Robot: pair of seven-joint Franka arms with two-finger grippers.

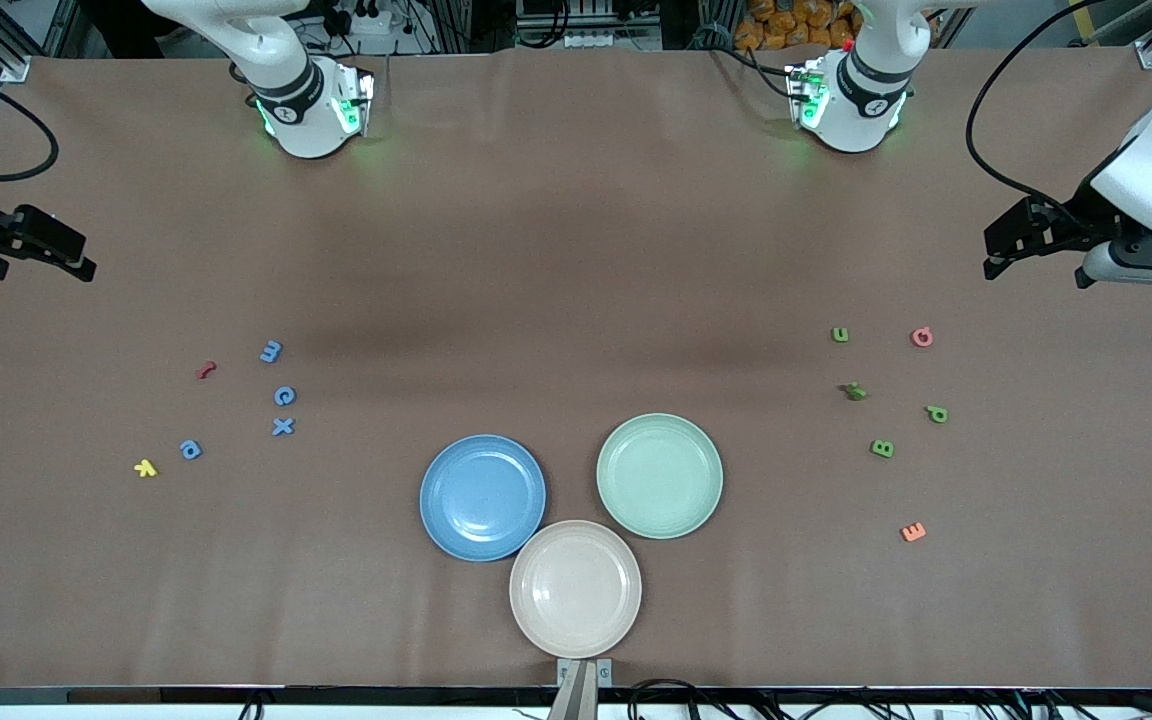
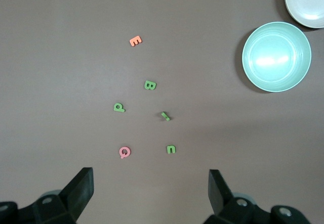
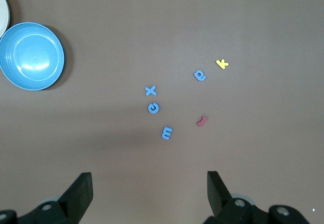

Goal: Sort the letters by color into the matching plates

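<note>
Blue, mint and beige-pink plates sit touching in a cluster at six o'clock on the counter (image 1: 576,250): the blue plate (image 1: 482,497) toward the right arm's end, the green plate (image 1: 659,476) toward the left arm's, the beige-pink plate (image 1: 575,589) nearest the front camera. No plate holds a letter, so sorting appears not yet begun. Four blue letters (image 1: 283,427) lie at about ten o'clock from the blue plate, with a red letter (image 1: 205,370) and a yellow letter (image 1: 145,467) among them. Four green letters (image 1: 882,448) lie at about two o'clock from the green plate, with a pink letter (image 1: 922,337) and an orange letter (image 1: 913,532) close by. The right tool (image 3: 149,176) hovers over bare counter beside the blue group, fingers spread wide and holding nothing; the left tool (image 2: 151,172) hovers likewise by the green group, also wide and unloaded. A first pick probably goes best on the letter closest to its plate, descending straight with the fingers straddling its narrow width. They should be narrowed beforehand so neighbours are not nudged, since such small pieces likely skid easily.
</note>
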